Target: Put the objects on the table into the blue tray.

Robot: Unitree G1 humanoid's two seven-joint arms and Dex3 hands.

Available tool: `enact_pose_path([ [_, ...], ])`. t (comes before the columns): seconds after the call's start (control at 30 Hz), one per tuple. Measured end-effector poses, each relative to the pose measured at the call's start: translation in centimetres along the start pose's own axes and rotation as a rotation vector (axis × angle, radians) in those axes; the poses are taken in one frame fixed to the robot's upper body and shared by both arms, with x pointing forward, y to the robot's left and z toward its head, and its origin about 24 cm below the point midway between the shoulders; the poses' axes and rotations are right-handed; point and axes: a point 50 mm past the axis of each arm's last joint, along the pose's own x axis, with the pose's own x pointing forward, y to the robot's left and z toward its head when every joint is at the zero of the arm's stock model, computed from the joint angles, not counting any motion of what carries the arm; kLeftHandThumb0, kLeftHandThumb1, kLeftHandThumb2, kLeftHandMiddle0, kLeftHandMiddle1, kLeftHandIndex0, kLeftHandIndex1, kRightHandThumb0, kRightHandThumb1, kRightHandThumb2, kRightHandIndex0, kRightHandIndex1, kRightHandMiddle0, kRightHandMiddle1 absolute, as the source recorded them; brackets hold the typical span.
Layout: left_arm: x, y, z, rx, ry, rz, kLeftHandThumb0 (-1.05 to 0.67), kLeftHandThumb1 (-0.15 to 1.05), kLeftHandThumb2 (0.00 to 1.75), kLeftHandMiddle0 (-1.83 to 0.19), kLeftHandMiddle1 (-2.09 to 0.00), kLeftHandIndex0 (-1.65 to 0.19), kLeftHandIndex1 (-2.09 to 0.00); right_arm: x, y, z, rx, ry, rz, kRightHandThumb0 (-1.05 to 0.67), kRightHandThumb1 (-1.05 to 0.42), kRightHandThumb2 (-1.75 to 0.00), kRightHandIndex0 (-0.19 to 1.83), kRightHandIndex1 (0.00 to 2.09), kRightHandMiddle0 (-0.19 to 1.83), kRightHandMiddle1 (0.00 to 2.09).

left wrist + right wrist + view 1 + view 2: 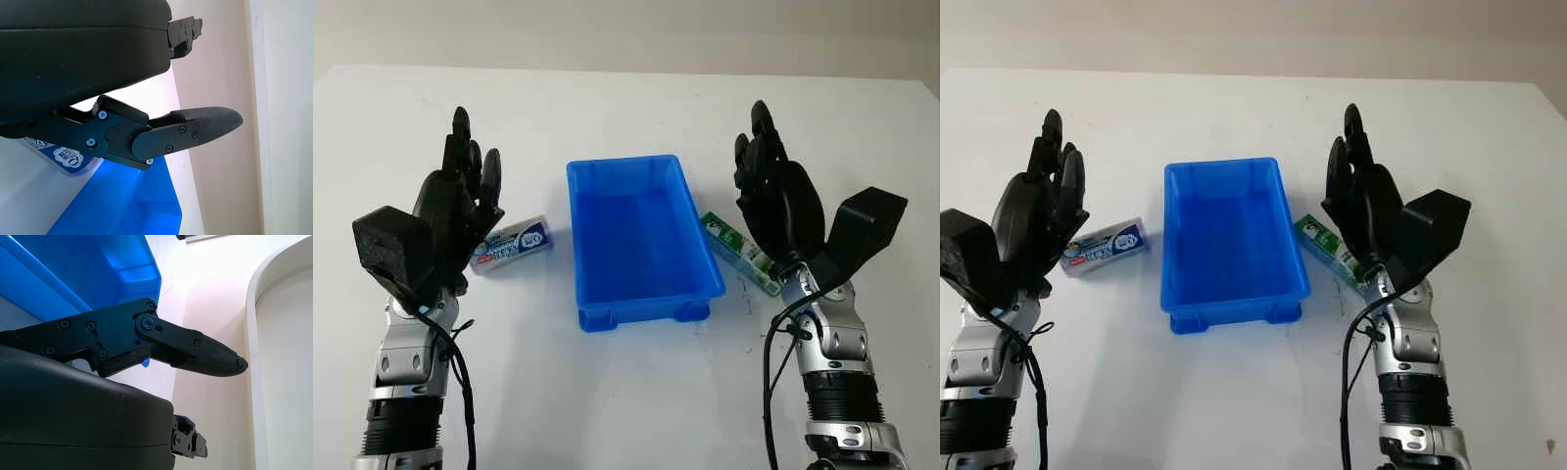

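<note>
I see the blue rectangular plastic tray (641, 240) mid-table with nothing inside. Left of it lies a white-and-blue rectangular pack (513, 245); right of it, a green-and-white flat packet (739, 253). My left hand (460, 206) and right hand (778, 196) are raised beside each item, both open, holding nothing.

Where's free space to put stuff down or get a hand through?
Blue tray is bare inside. Table is free beyond the tray and in front of it between the arms. Crowded flanks: left hand, open, over the white-blue pack; right hand, open, over the green pack.
</note>
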Motion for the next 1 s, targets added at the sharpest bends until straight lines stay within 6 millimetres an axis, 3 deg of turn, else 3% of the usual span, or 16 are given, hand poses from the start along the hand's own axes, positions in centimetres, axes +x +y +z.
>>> enact_pose_path([
  [0.37,0.0,0.0,0.0,0.002,0.001,-0.004,-0.80,1.05,0.63,0.19,0.00,0.19,0.00,0.0,0.0,0.0,-0.002,0.001,-0.001,-0.69,-1.05,-0.73,-0.19,0.00,-0.19,0.00],
  [0.53,0.0,0.0,-0.2,0.001,0.007,0.000,-0.80,1.05,0.62,0.19,0.00,0.19,0.00,0.0,-0.4,0.3,-0.074,0.016,-0.070,-0.64,-1.05,-0.50,-0.19,0.00,-0.18,0.01],
  [0.73,0.0,0.0,-0.1,0.001,0.000,0.000,-0.80,1.05,0.62,0.19,0.00,0.19,0.00,-0.2,-1.3,4.0,-0.477,-0.030,-0.200,-0.65,-1.03,-0.13,-0.14,0.04,-0.13,0.05],
  [1.0,0.0,-0.1,-0.2,0.005,0.001,0.002,-0.81,1.05,0.63,0.19,0.00,0.19,0.00,-1.3,-1.5,7.2,-0.658,-0.073,-0.238,-0.59,-0.91,-0.04,0.01,0.12,0.02,0.13],
])
